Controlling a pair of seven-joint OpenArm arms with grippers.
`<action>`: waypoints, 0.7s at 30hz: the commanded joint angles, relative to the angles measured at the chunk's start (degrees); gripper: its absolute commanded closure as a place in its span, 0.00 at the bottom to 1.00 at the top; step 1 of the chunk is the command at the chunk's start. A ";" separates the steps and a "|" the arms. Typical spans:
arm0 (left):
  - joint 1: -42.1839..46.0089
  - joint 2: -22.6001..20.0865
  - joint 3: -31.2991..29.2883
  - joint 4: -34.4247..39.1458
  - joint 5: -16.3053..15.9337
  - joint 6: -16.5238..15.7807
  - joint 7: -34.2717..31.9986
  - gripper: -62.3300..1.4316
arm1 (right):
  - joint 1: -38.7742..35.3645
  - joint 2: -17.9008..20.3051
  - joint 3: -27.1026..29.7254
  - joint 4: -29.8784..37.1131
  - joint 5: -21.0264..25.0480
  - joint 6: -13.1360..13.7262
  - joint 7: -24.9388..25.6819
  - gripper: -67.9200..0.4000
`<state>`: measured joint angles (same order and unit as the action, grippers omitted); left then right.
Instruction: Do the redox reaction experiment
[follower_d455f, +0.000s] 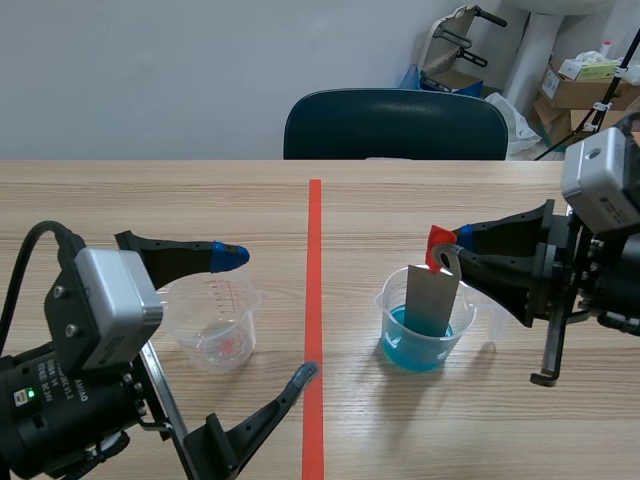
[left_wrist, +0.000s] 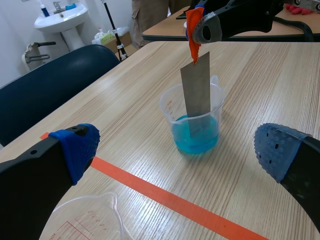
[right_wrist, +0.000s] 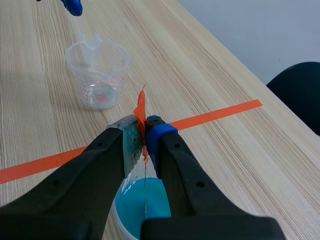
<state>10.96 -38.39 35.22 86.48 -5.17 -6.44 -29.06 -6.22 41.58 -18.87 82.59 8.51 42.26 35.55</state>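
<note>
Immersion: pinching red tag (follower_d455f: 437, 243) of metal strip (follower_d455f: 432, 300) in right end effector (follower_d455f: 453, 251), dipping strip into blue liquid (follower_d455f: 415, 350) for reaction; holding left end effector (follower_d455f: 268, 313) wide, near spare beaker (follower_d455f: 215, 322).

The scene camera sits high between the two arms and faces across the table (follower_d455f: 200, 200) toward the dark chair (follower_d455f: 395, 125) and the wall. The left wrist camera rides behind the left gripper (left_wrist: 178, 150), looking forward and down, slantwise over the orange tape line (left_wrist: 170, 200), fairly near the beaker of blue liquid (left_wrist: 195, 135). The right wrist camera peers steeply down past the right gripper (right_wrist: 145, 135), very close, catching the metal strip (right_wrist: 144, 185) edge-on. All three views share that beaker and the empty beaker (follower_d455f: 215, 325).
</note>
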 joint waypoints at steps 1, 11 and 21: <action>0.46 0.44 -0.11 0.79 -0.55 -0.15 -0.90 0.00 | 1.01 0.66 0.11 0.22 0.24 0.46 0.26 0.98; 0.46 0.44 -0.11 0.79 -0.55 -0.15 -0.90 0.00 | 1.01 0.66 0.15 0.22 0.26 0.46 0.31 0.98; 0.46 0.44 -0.11 0.79 -0.55 -0.15 -0.92 0.00 | 0.96 1.57 0.98 2.19 1.27 0.46 0.17 0.98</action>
<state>10.96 -38.39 35.22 86.48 -5.17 -6.44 -29.06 -6.24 41.74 -18.83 83.22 8.80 42.26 34.89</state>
